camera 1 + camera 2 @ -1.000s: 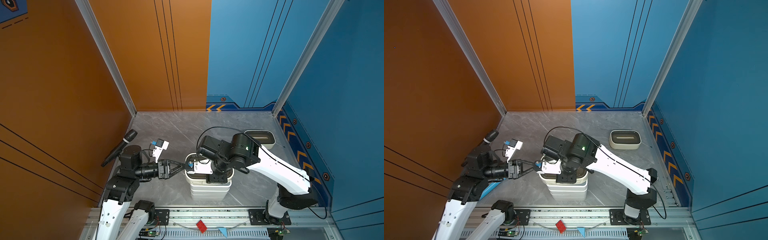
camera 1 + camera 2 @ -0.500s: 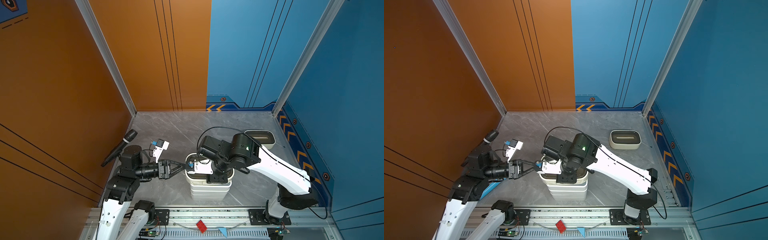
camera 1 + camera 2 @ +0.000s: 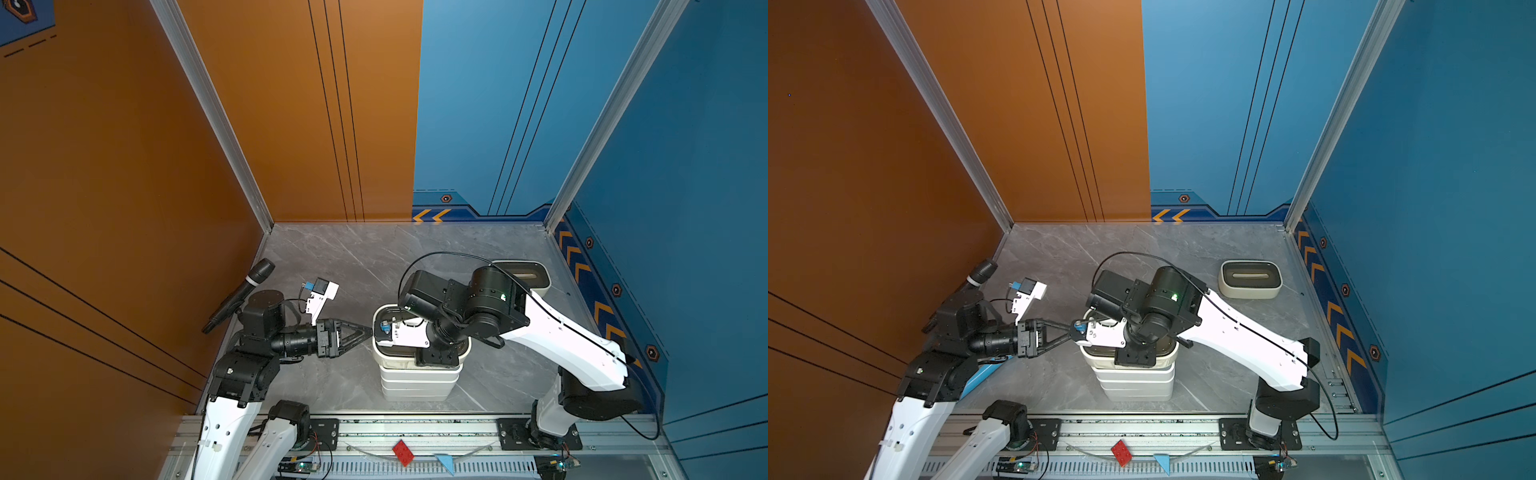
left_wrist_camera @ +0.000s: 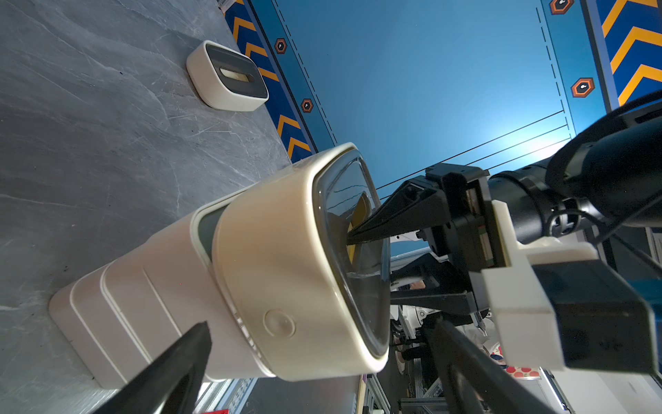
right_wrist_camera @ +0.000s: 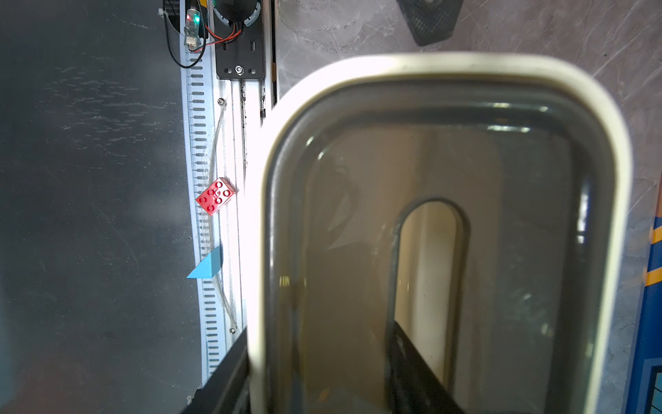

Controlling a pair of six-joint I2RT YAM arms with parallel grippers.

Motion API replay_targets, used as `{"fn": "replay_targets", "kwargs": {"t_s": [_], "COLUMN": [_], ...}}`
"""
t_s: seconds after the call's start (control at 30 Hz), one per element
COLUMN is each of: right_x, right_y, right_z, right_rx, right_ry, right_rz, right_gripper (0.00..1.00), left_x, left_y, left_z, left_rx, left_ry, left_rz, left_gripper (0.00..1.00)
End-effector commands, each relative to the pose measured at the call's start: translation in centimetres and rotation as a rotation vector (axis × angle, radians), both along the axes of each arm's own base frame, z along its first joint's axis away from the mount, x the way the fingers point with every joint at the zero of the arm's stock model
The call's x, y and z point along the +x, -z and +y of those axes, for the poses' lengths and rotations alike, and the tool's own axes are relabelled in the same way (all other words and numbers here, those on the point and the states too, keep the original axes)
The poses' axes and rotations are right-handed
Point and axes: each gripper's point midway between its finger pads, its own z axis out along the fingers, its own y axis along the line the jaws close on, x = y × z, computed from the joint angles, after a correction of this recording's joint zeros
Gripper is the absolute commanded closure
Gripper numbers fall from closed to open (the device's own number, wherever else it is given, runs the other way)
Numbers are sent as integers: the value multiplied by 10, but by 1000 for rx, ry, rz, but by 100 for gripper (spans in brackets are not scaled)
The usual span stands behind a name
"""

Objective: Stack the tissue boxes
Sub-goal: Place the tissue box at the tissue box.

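A stack of white tissue boxes (image 3: 419, 382) (image 3: 1136, 384) stands near the front middle of the floor. On top of it is a rounded cream box with a dark top (image 3: 379, 351) (image 3: 1090, 356) (image 4: 286, 258), set a little toward the left arm. My right gripper (image 3: 438, 359) (image 5: 322, 372) comes down from above and is shut on this box's wall, one finger in the lid's slot and one outside. My left gripper (image 3: 361, 332) (image 3: 1065, 332) (image 4: 318, 324) is open beside that box, holding nothing. Another cream box (image 3: 1250, 279) (image 4: 229, 75) lies alone at the back right.
A black microphone (image 3: 239, 301) leans on the orange left wall. A red brick (image 3: 403, 452) and a blue wedge (image 3: 444, 463) lie on the front rail. Walls close in the left, back and right sides. Grey floor (image 3: 374, 257) shows behind the stack.
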Motion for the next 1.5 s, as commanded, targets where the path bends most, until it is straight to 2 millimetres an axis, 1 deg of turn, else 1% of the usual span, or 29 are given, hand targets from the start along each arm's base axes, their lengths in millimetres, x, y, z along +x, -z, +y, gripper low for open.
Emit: {"fn": "replay_targets", "kwargs": {"t_s": [0.0,0.63,0.73,0.8,0.93,0.97,1.0,1.03,1.47], "right_x": [-14,-18,-18,-18,-16,-16,-15,-15,-18], "right_y": [1,11,12,12,13,13,14,14,8], "right_z": [-44,-45,-45,-45,-45,-45,-44,-43,-42], "right_rx": [-120,-157,-157,-160,-166,-166,-167,-167,-142], "right_ry": [16,13,16,16,15,14,11,8,-8], "right_rz": [30,54,54,53,45,41,38,37,44], "right_gripper": [81,79,78,75,63,53,24,0,2], "left_x": [-2,-3,-3,-2,-3,-3,-4,-4,-6], "left_y": [4,3,4,4,4,4,4,4,4], "left_z": [-2,-3,-3,-3,-3,-4,-4,-3,-3], "left_rx": [5,7,7,8,8,8,8,8,6], "left_ry": [23,28,29,30,31,33,34,33,30], "left_rz": [-6,-12,-11,-9,-12,-13,-14,-13,-16], "left_gripper": [2,2,2,2,2,2,2,2,2]}}
